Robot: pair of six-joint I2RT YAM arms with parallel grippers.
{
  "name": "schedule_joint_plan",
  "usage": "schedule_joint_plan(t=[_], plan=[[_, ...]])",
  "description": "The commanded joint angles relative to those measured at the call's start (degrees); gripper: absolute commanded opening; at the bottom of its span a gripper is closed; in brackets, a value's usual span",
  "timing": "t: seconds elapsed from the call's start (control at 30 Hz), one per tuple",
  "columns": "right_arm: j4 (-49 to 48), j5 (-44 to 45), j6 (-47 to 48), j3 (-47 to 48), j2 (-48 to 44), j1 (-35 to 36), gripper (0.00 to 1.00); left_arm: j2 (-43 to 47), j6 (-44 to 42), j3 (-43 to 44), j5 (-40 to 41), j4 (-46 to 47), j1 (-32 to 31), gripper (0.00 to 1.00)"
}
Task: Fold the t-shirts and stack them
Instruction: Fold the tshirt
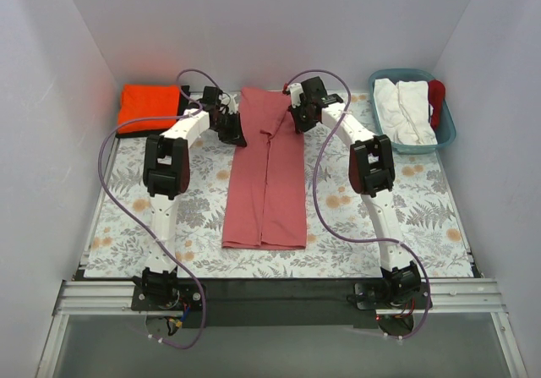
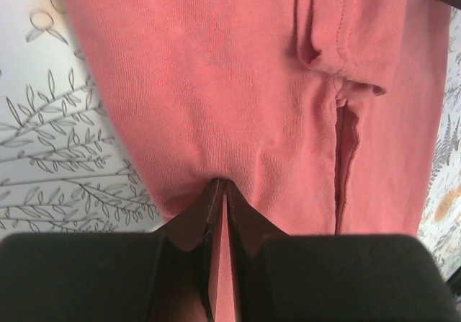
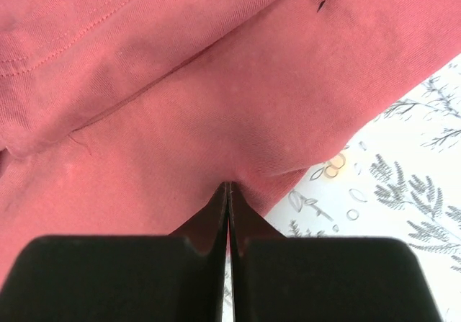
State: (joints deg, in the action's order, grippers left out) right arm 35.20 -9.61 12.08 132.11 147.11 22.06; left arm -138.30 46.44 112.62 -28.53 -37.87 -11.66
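The dusty rose-red t-shirt (image 1: 265,183) lies as a long narrow strip down the middle of the table, sides folded in. My left gripper (image 1: 232,127) is shut on its far left edge; the left wrist view shows the cloth (image 2: 238,99) pinched at the fingertips (image 2: 222,186). My right gripper (image 1: 301,117) is shut on its far right edge; the right wrist view shows the cloth (image 3: 180,99) pinched at the fingertips (image 3: 228,187). The bright orange t-shirt (image 1: 149,107) lies folded square at the far left, on something black that shows only as an edge (image 1: 127,134).
A teal plastic basket (image 1: 446,117) at the far right holds white cloth (image 1: 406,112) and a red item (image 1: 436,101). A leaf-patterned cloth (image 1: 135,243) covers the table. White walls close in the back and both sides.
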Motion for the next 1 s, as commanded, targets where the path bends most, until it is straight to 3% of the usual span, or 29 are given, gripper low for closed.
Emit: schedule_joint_plan(t=[0.0,0.17,0.27,0.33,0.4,0.43,0.57,0.67,0.83,0.97], plan=[[-1.62,3.8,-0.82,0.34,3.71,-0.62,0.03,-3.03,-0.82,1.2,4.45,0.33,0.94,0.06],[-3.03,3.72,0.58,0.25,1.44,-0.71,0.15,-0.31,-0.91,0.94,-0.36,0.95,1.29,0.14],[-4.08,3.81,1.89,-0.53,-3.29,-0.71,0.39,3.45,-0.29,0.85,-4.14,1.39,1.29,0.29],[-5.66,4.59,2.95,-1.94,-6.82,-0.71,0.44,6.71,-1.08,0.85,-5.13,1.65,1.29,0.37],[-6.19,4.51,4.7,-3.7,-13.05,-0.71,0.55,13.88,-2.39,-0.46,-6.17,4.1,1.64,0.75],[-6.28,4.07,5.06,-4.32,-15.25,-0.71,0.61,16.54,-3.45,-2.38,-6.53,5.07,1.82,0.87],[-6.72,0.29,10.24,-9.67,-30.08,-0.01,0.85,27.71,-9.33,-3.46,-6.36,5.36,2.17,0.88],[-6.98,0.21,14.02,-15.81,-38.89,0.96,0.98,33.69,-11.62,-4.67,-8.11,3.16,2.17,0.88],[-4.27,-4.72,23.15,-27.75,-50.24,3.94,0.99,45.98,-23.02,-15.04,-14.76,3.95,2.17,0.89],[-0.31,-2.53,28.52,-40.58,-60.34,12.46,0.99,56.54,-35.06,-27.6,-21.1,-1.48,2.17,0.89]])
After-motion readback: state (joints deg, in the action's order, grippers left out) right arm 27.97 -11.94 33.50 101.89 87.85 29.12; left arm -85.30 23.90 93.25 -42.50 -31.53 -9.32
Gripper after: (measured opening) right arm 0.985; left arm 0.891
